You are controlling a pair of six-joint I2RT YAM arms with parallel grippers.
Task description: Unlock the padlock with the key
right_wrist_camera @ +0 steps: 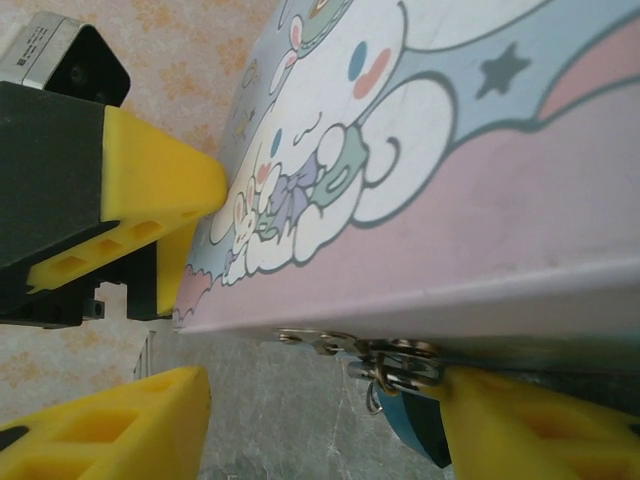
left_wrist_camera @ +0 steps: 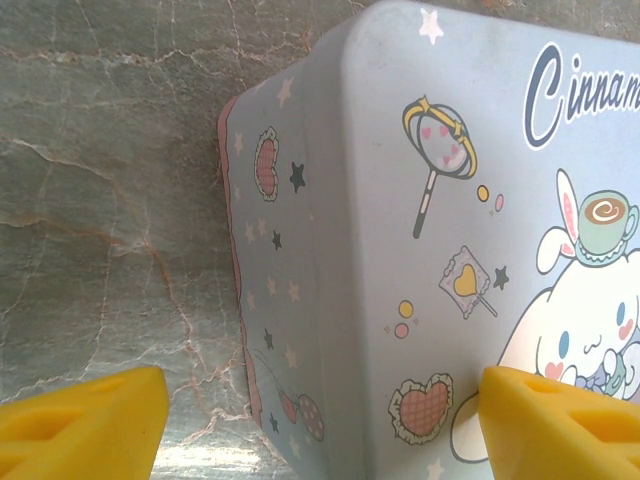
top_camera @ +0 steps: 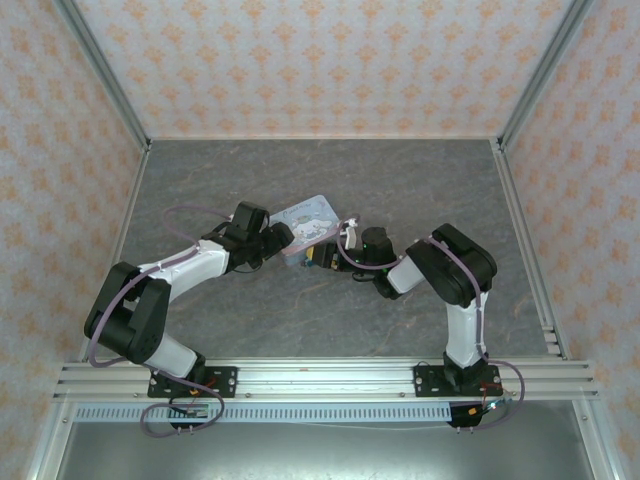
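under the front edge of the tin (right_wrist_camera: 480,200), seen from the right wrist, the padlock (right_wrist_camera: 408,425) is half hidden. only a teal-blue sliver shows, hanging from a metal clasp (right_wrist_camera: 385,360) and cut off by the yellow finger (right_wrist_camera: 530,430) just beside it. whether that finger touches the padlock cannot be told, and the small metal pieces at the clasp are too tangled to tell apart. the right gripper (right_wrist_camera: 320,435) is released, its jaws standing apart on either side of the padlock, the other finger off to the left over bare table (right_wrist_camera: 290,400). nothing is clasped between them.

from above, the padlock is too small to pick out. the tin lies near the middle of the table, with the left arm at its left end and the right arm at its near edge.

the left gripper (left_wrist_camera: 320,430) is also released, jaws wide, with a corner of the tin between them. one finger (left_wrist_camera: 560,425) overlaps the lid. the other stands apart from the tin's side, with table showing between. both fingers are cut off at the lower edge of the view.

the tin is pale blue with a white cartoon character, its lid down. what it holds is hidden.
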